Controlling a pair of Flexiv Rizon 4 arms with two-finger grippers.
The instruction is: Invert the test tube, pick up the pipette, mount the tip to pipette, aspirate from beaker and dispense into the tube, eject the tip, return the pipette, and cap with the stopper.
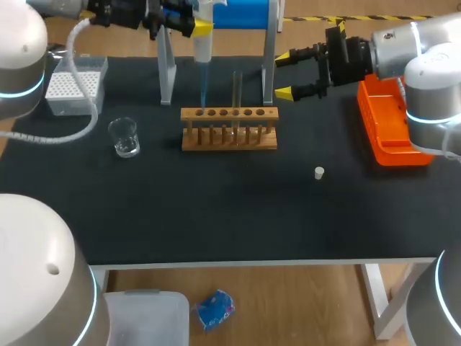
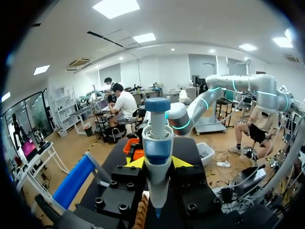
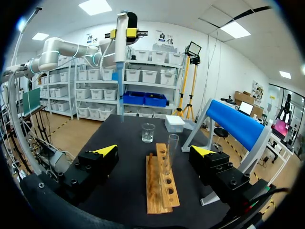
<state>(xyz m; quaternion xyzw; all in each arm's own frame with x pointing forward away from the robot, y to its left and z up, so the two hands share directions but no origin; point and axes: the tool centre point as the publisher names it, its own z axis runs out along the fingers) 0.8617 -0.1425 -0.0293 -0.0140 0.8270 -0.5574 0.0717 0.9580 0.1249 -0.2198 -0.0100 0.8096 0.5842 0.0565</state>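
Observation:
My left gripper (image 1: 202, 27) is shut on the white and blue pipette (image 1: 202, 43), held upright at the back of the table. Its blue tip (image 1: 203, 86) points down over the left end of the wooden rack (image 1: 229, 137). In the left wrist view the pipette (image 2: 157, 157) stands between the yellow fingers (image 2: 135, 163). A clear test tube (image 1: 236, 90) stands upright in the rack. The glass beaker (image 1: 124, 137) sits to the rack's left. The small white stopper (image 1: 319, 172) lies to its front right. My right gripper (image 1: 292, 72) is open and empty, right of the rack, facing the tube (image 3: 172, 148).
A white tip box (image 1: 75, 83) stands at the back left. An orange bin (image 1: 389, 130) sits at the right edge under my right arm. The blue pipette stand (image 1: 245, 14) rises behind the rack on two pale legs.

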